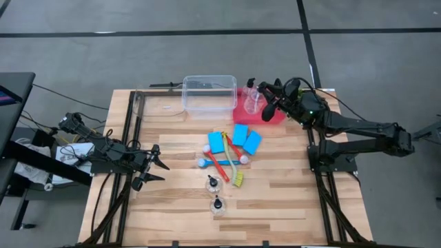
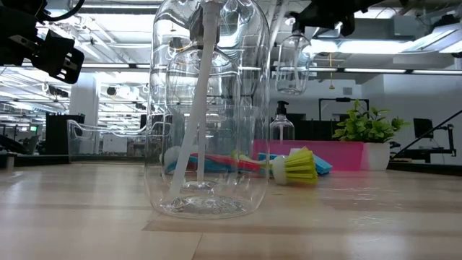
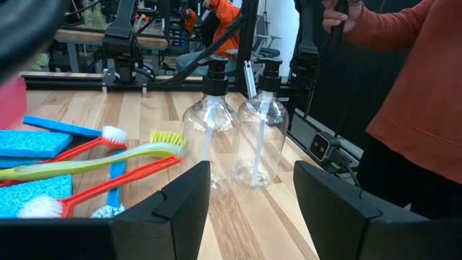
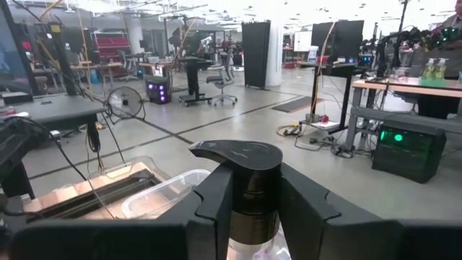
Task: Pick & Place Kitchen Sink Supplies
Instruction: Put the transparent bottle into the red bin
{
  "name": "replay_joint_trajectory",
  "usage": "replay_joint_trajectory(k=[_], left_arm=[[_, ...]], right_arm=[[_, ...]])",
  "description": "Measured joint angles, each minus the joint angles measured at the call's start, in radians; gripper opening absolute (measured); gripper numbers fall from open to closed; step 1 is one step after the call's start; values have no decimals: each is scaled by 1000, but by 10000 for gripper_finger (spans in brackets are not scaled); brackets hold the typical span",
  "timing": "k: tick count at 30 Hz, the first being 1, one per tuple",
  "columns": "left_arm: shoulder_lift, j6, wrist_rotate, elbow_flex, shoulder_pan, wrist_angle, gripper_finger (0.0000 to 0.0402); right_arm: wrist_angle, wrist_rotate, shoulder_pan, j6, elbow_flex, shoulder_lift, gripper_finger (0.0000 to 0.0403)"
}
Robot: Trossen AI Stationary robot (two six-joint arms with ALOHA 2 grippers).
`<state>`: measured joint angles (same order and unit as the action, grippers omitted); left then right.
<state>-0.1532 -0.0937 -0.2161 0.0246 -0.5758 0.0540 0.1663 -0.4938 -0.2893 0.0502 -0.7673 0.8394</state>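
Observation:
Two clear pump bottles (image 1: 212, 183) (image 1: 218, 204) stand on their bases on the wood near the table's near edge; in the left wrist view they are the pair (image 3: 208, 123) (image 3: 260, 130) ahead of my open left gripper (image 3: 253, 195), which hovers to their left (image 1: 155, 172). Three blue sponges (image 1: 239, 139) and the red, blue and yellow-green brushes (image 1: 224, 162) lie flat mid-table. My right gripper (image 1: 267, 105) is over the red tray (image 1: 275, 116), shut on a third bottle (image 2: 292, 65). A fourth bottle (image 2: 281, 126) stands in the tray. My right gripper holds the bottle by its black pump collar (image 4: 253, 198), just under the pump head (image 4: 234, 155), pinched between the two fingers (image 4: 213, 206). The bottle is lifted clear and hangs upright below the fingers, above the red tray (image 2: 317, 155).
A clear plastic tub (image 1: 209, 93) sits at the far edge, left of the tray. A small green plant (image 2: 368, 123) in a white pot stands by the tray. A person in an orange-red sleeve (image 3: 426, 87) stands beyond the table. Bare wood lies along the near edge and left side.

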Motion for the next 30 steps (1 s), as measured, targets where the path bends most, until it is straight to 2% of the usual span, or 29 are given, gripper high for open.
replay_joint_trajectory(k=[12,19,30], left_arm=[[0,0,0,0,0,0,202],[0,0,0,0,0,0,202],[0,0,0,0,0,0,202]], right_arm=[[11,56,-29,1,16,-10,87],[221,106,-48,36,162,-43,87],[318,103,-99,38,329,-90,87]])
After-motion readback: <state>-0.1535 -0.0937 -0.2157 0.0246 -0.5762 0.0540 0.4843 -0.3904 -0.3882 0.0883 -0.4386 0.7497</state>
